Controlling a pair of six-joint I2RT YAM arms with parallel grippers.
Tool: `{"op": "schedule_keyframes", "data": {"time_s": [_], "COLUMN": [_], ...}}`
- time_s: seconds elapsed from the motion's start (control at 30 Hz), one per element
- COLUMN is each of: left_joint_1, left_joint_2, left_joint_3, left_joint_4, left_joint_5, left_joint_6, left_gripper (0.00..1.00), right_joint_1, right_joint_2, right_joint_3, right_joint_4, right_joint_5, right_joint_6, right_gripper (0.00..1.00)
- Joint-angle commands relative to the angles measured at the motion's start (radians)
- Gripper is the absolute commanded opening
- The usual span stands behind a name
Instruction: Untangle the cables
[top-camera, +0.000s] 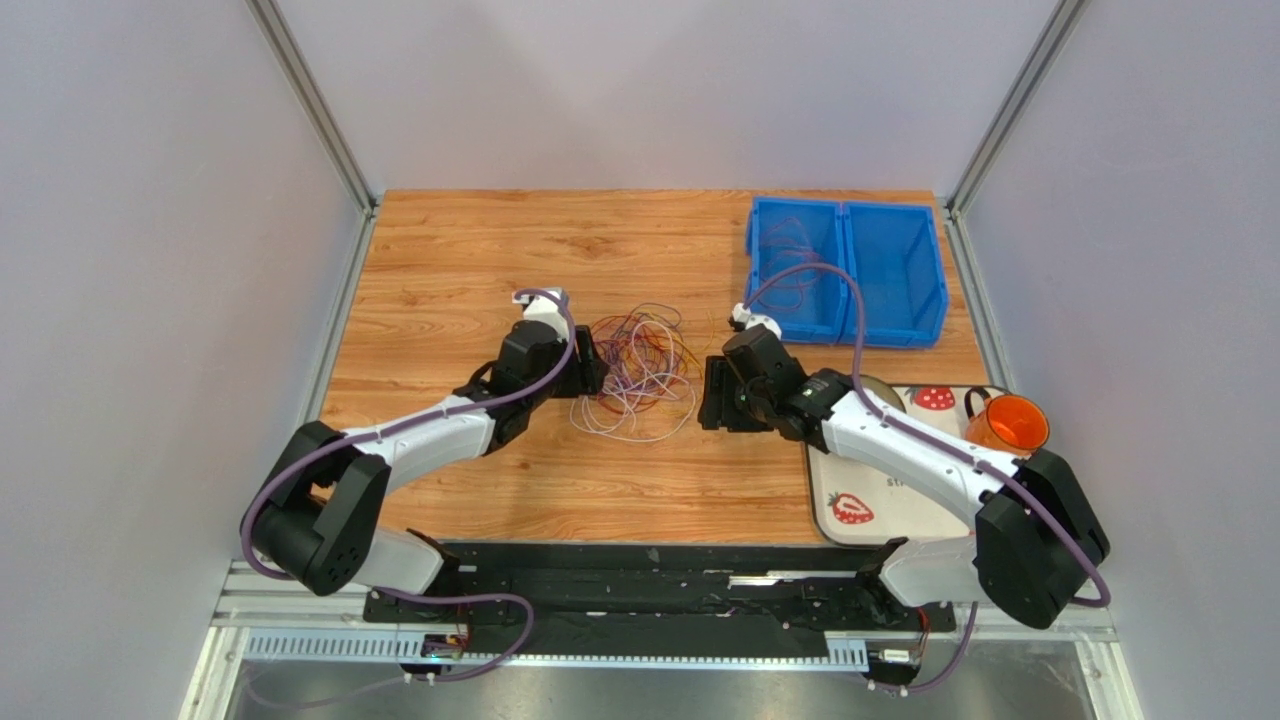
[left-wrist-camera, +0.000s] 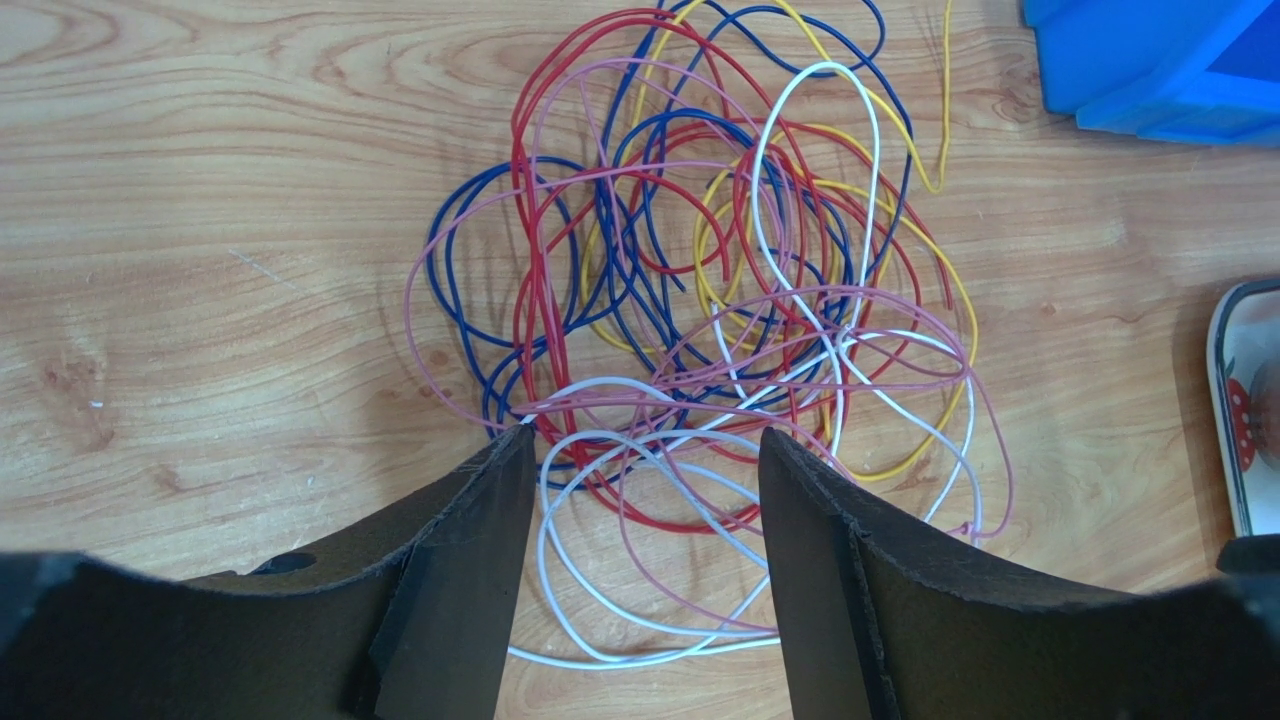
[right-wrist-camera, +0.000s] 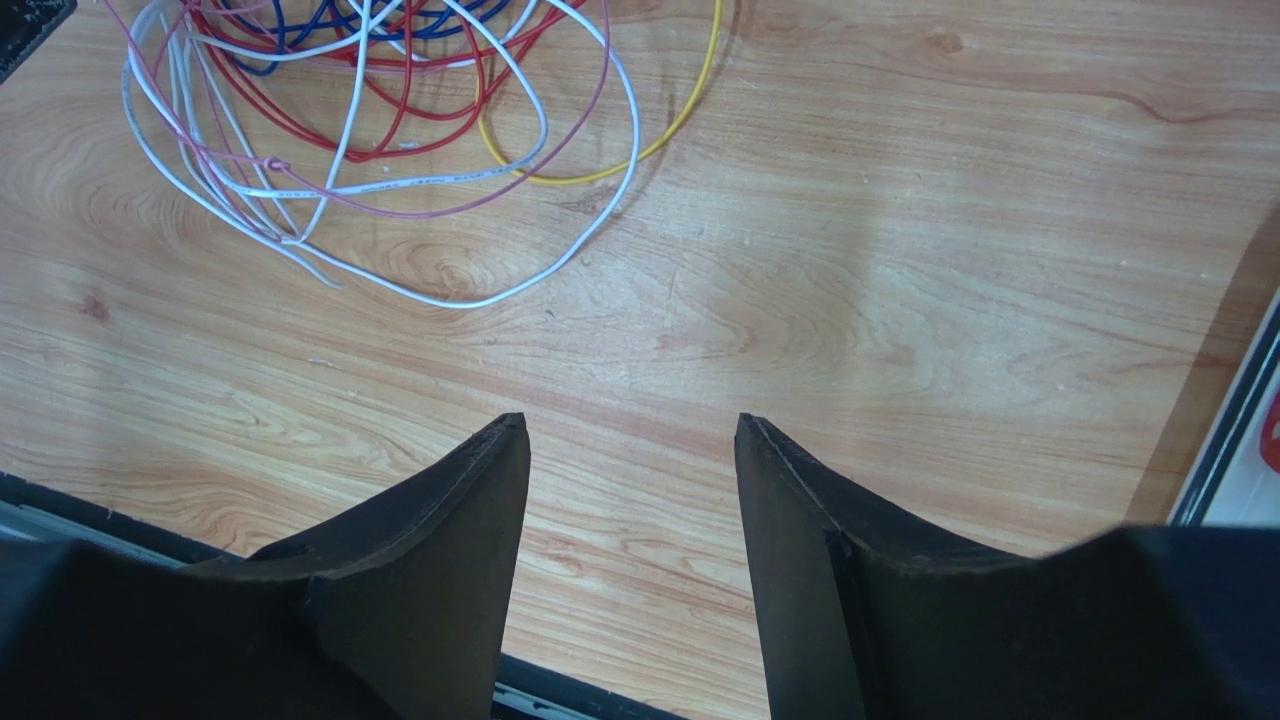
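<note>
Near the cables, tray lettering, perhaps "ST"

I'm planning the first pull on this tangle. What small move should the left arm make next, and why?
Probably ease the left gripper down and close it on the white loops. Its jaws stand open astride those loops at the edge of the cables, nothing gripped. The right gripper is open over the wooden table, short of the pile.

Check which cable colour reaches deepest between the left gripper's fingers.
The white cable: its loop lies deepest between the fingers of the left gripper, closest to the wrist camera. Every other colour stops farther out.
</note>
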Motion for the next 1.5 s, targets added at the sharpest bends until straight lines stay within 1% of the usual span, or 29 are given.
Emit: {"op": "schedule_keyframes", "data": {"time_s": [0.0, 0.27, 0.77, 1.13, 1.4, 1.47], "left_joint_1": [0.003, 0.003, 0.003, 0.003, 0.004, 0.003], "left_joint_2": [-0.036, -0.024, 0.004, 0.013, 0.013, 0.016], "left_joint_3": [-0.010, 0.005, 0.039, 0.048, 0.051, 0.051], "left_joint_4": [0.056, 0.050, 0.024, 0.018, 0.016, 0.015], "left_joint_5": [0.006, 0.002, 0.002, 0.005, 0.005, 0.005], "left_joint_6": [-0.012, -0.012, -0.009, -0.007, -0.009, -0.006], "left_gripper": [0.64, 0.63, 0.62, 0.62, 0.61, 0.61], "right_joint_1": [0.003, 0.000, -0.023, -0.024, -0.024, -0.024], "right_joint_2": [0.020, 0.046, 0.141, 0.229, 0.264, 0.273], "right_joint_3": [-0.013, -0.067, -0.104, -0.075, -0.067, -0.062], "right_joint_4": [0.090, 0.192, 0.350, 0.392, 0.413, 0.416], "right_joint_5": [0.024, 0.047, -0.026, -0.039, -0.051, -0.054], "right_joint_6": [-0.005, -0.036, -0.067, -0.082, -0.084, -0.085], "right_gripper": [0.56, 0.54, 0.54, 0.53, 0.49, 0.47]}}
